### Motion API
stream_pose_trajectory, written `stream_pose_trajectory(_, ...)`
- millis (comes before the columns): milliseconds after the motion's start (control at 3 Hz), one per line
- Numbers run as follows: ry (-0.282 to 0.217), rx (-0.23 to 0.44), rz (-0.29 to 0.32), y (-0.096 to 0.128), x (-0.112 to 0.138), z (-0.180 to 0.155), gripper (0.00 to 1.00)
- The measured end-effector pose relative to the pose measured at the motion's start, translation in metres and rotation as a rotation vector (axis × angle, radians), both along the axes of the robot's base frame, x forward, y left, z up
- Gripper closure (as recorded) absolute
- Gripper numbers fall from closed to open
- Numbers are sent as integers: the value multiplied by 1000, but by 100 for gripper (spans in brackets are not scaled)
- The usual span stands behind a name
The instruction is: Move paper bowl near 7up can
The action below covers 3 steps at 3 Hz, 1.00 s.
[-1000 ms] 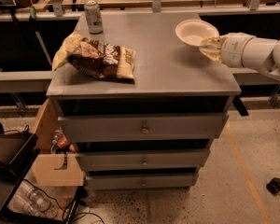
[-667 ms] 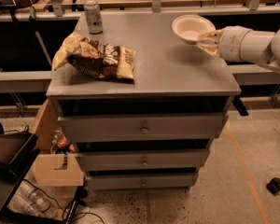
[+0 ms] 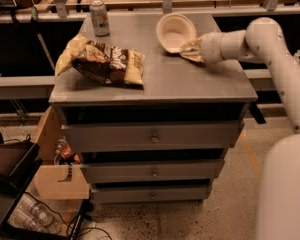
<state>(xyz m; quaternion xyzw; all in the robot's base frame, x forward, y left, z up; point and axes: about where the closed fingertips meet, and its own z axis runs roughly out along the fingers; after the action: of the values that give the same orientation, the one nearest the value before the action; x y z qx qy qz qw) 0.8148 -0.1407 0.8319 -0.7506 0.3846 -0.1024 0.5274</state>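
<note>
Rightward, pincer [image 3: 191,50] pinching tilted paper bowl [image 3: 174,30] rim, 7up can [image 3: 99,18] back-left, snack bag [image 3: 104,62] in front of can.

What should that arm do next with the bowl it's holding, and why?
Probably carry it left toward the 7up can at the back left corner. The end effector grips the paper bowl by its right rim, tilted, well short of the can.
</note>
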Motion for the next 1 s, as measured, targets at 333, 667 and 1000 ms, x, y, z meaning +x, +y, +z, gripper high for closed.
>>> stream_pose_trajectory(333, 42, -16, 52, 25, 9, -4, 100)
stream_pose_trajectory(667, 43, -16, 53, 25, 9, -3, 100)
stream_pose_trajectory(1000, 43, -16, 53, 25, 9, -3, 100)
